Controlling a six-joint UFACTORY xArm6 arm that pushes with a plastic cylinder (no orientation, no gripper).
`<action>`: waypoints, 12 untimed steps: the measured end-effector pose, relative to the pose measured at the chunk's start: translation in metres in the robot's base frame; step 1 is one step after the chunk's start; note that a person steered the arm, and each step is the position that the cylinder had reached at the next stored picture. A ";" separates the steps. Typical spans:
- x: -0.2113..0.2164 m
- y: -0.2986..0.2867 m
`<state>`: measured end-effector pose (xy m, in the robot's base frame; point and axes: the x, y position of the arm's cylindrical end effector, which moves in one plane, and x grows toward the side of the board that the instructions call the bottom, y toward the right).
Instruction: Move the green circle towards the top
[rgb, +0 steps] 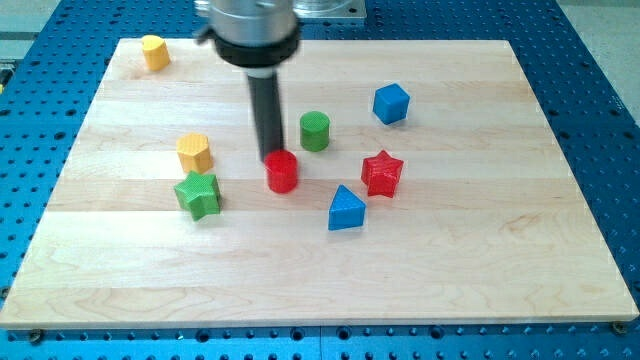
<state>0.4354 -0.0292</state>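
The green circle (314, 131) stands upright on the wooden board (480, 230), a little above the view's middle. My tip (270, 156) is at the end of the dark rod, just left of and slightly below the green circle, with a gap between them. The tip sits right at the top edge of the red circle (282, 171); I cannot tell if they touch.
A red star (381, 173) and a blue triangle (346, 209) lie below right of the green circle. A blue cube (391, 103) is at its upper right. A yellow hexagon (194, 152) and green star (198, 194) are at the left. Another yellow block (154, 52) is top left.
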 end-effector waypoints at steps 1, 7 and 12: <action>-0.018 0.072; -0.051 -0.035; -0.139 0.002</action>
<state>0.2962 -0.0271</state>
